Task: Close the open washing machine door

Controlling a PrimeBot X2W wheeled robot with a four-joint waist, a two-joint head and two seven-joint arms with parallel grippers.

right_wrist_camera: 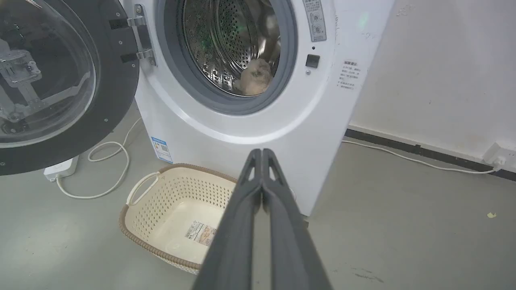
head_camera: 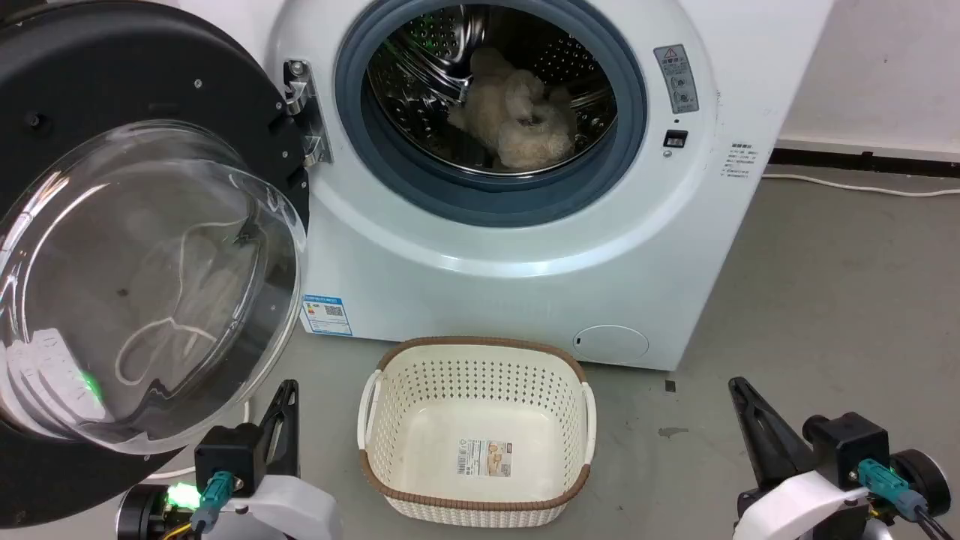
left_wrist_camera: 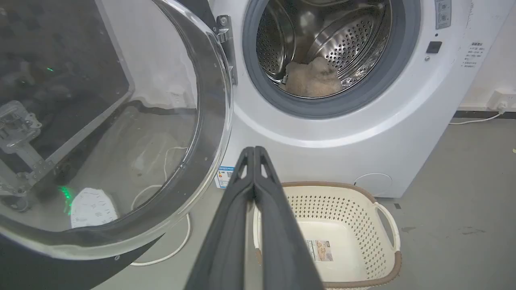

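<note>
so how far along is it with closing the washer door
Done: nothing yet. The washing machine door hangs wide open on its hinge, swung away from the drum mouth.
In hand: nothing. The left gripper and right gripper sit low with jaws shut, touching neither door nor machine.
Left: reach the door, probably with the nearer left gripper, and swing it onto the drum mouth until it latches.

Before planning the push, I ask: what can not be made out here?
- Head view: the washing machine door, left rim cut off by the picture edge.
- Right wrist view: warning label text, too small.
- Head view: fluffy item in the drum, kind unclear.
</note>
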